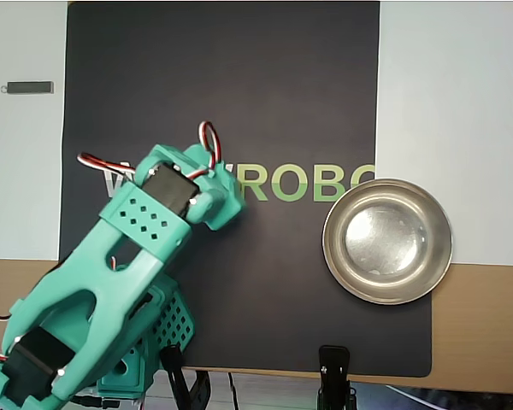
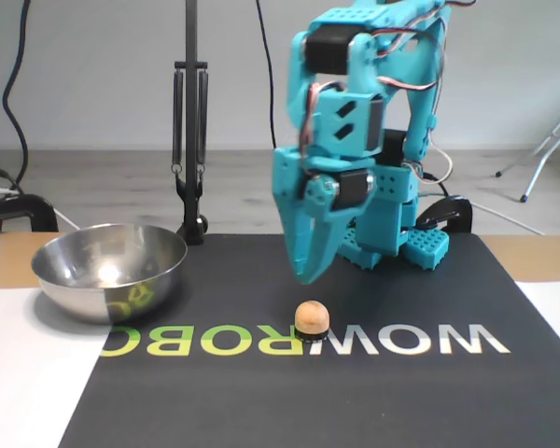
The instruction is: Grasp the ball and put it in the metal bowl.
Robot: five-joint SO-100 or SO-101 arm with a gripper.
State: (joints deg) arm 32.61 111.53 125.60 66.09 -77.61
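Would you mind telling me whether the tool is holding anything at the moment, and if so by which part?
Nothing is held. The tool hangs above the ball, which sits on the mat, untouched.

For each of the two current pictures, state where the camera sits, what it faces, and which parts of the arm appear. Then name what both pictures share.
Overhead view: above the table, looking straight down on the mat; the arm covers the ball.
Fixed view: low at the table's edge, facing the hand above the ball.
Shared: the metal bowl, mat and arm.
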